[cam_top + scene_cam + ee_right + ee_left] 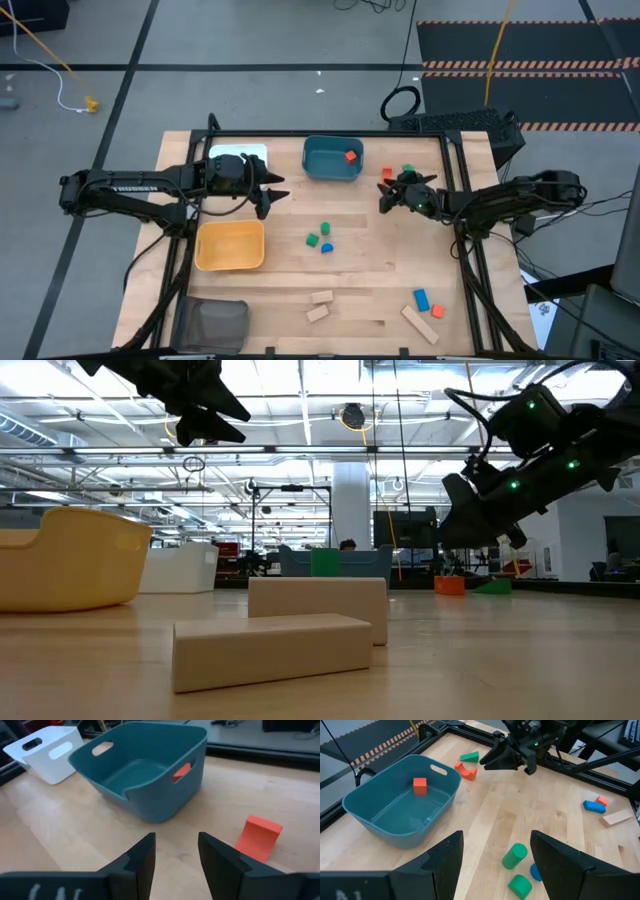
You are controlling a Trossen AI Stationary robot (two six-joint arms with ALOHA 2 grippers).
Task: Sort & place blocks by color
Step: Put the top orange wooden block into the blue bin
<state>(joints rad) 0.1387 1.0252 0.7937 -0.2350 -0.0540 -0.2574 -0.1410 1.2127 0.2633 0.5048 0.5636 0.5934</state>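
R end effector (384,197) is held above the surface just beside the orange arch block (258,838), which lies off to one side of the fingers, not between them. Fingers are seen parted w/ nothing between; no grasp. In the high view the arch block sits at approx 12 o'clock of the end effector, w/ a green wedge (407,171) just beyond it and the teal bin (331,172) at approx 10 o'clock. One red block (350,156) is already inside the bin.

Step judged: pick of the arch block for the teal bin. To be done well: fingers should be re-centred over the block before descent and reopened wide enough to straddle it; the flat sides should be gripped, not the curve. Green wedge is near, so a nudge is to be avoided.

L end effector (266,193) waits open at approx 9 o'clock of the bin, empty. Green cylinders (514,856) and a blue piece lie mid-surface; tan blocks (271,649) at the near edge.
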